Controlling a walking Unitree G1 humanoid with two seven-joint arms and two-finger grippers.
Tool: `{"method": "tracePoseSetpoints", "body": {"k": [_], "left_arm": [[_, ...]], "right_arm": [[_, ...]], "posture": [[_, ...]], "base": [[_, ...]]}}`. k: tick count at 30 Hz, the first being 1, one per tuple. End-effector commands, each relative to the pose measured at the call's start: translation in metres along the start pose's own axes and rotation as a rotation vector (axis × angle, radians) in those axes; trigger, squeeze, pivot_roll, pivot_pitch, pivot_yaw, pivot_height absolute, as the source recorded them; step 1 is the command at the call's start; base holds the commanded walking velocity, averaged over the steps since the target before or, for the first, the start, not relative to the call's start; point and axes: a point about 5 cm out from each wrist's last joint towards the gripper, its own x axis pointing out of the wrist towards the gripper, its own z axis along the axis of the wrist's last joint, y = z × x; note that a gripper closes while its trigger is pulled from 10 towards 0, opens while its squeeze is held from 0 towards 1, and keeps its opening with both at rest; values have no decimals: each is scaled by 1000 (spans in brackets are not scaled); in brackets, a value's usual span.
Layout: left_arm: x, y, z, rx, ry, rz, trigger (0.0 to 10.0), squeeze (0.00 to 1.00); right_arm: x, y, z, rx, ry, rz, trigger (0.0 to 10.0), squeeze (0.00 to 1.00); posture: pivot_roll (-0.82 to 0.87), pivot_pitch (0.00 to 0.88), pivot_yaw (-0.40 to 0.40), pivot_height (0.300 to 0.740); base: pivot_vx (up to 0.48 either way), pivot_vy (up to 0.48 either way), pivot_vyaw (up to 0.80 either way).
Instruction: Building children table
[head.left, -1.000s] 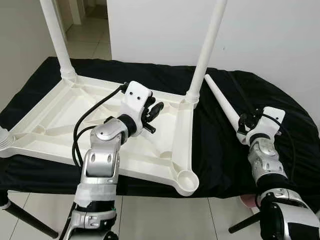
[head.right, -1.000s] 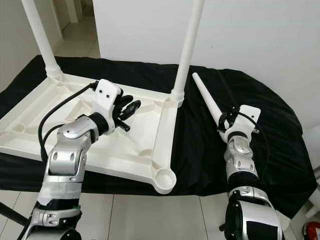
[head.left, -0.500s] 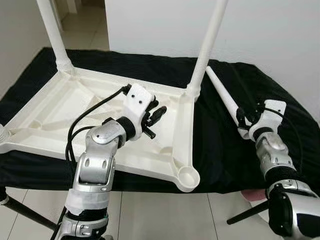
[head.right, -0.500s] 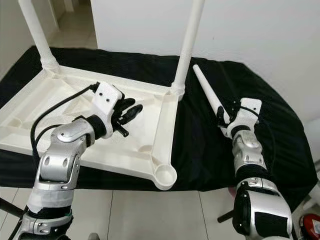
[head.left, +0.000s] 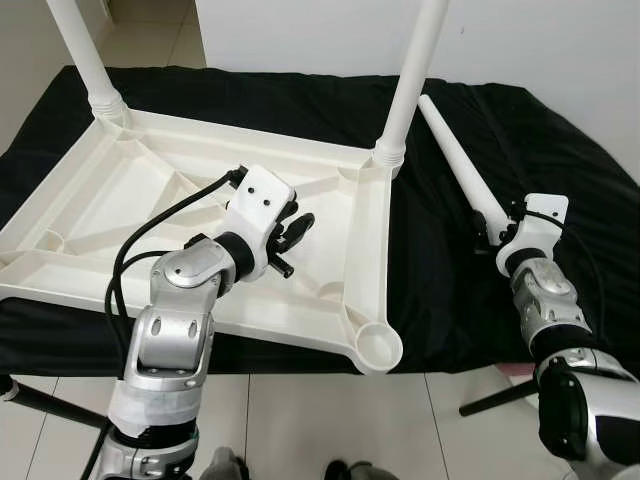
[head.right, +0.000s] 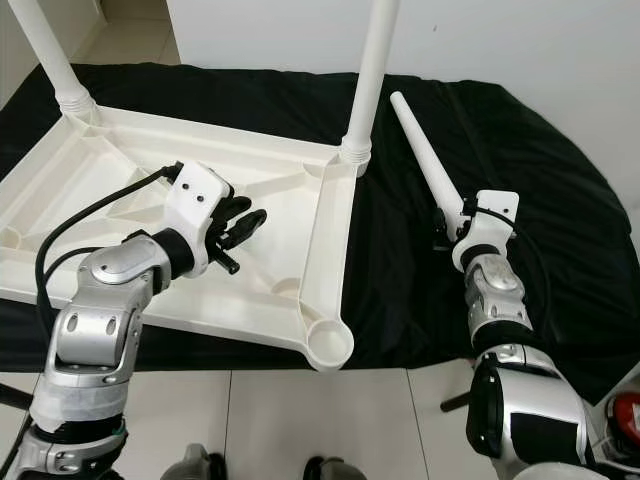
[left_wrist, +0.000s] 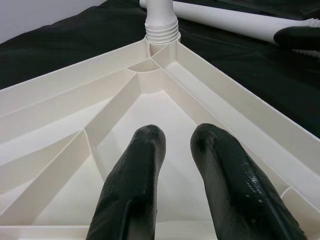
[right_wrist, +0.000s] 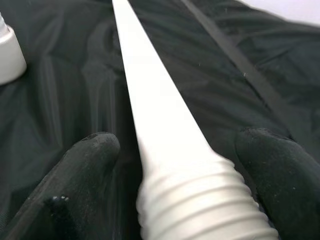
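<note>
Left eye view, set against a second ago, looks down more steeply, so the upturned white tabletop (head.left: 200, 200) and black cloth (head.left: 560, 140) sit higher in the frame; the left gripper (head.left: 293, 233) has dropped slightly over the tabletop's ribs, fingers a little apart, holding nothing. Two legs (head.left: 410, 80) stand upright at the top of the frame; white wall behind, tiled floor below.

Right eye view: the loose leg (head.right: 425, 160) lies on the cloth at centre right, the right gripper (head.right: 447, 228) at its threaded end.

Right wrist view: spread fingers (right_wrist: 85, 165) flank the leg without clearly pinching.
</note>
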Motion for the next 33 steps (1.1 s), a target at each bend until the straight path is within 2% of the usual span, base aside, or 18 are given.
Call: {"method": "tracePoseSetpoints", "body": {"k": [1, 16, 17, 18, 25, 33], "left_arm": [[-2, -2, -1, -11, 9, 17, 10000, 0], [-9, 1, 1, -1, 39, 41, 10000, 0], [-10, 1, 1, -1, 40, 44, 10000, 0], [-10, 1, 1, 2, 40, 46, 10000, 0], [-8, 3, 2, 11, 38, 59, 10000, 0], [-4, 6, 4, 18, 23, 80, 10000, 0]], "right_arm": [[-2, 0, -7, -1, 23, 6, 10000, 0], [2, 13, -7, 18, 22, 48, 10000, 0], [2, 14, -7, 28, 23, 51, 3922, 0], [2, 15, -7, 43, 24, 59, 0, 0], [2, 19, -10, 82, 37, 82, 0, 0], [-1, 23, -14, 75, 26, 99, 0, 0]], "posture": [[80, 233, -25, 740], [101, 245, -24, 740], [101, 245, -24, 740], [108, 240, -24, 740], [105, 226, -32, 740], [95, 183, -56, 740]], "base": [[0, 0, 0], [0, 0, 0], [0, 0, 0], [0, 0, 0], [0, 0, 0], [0, 0, 0]]}}
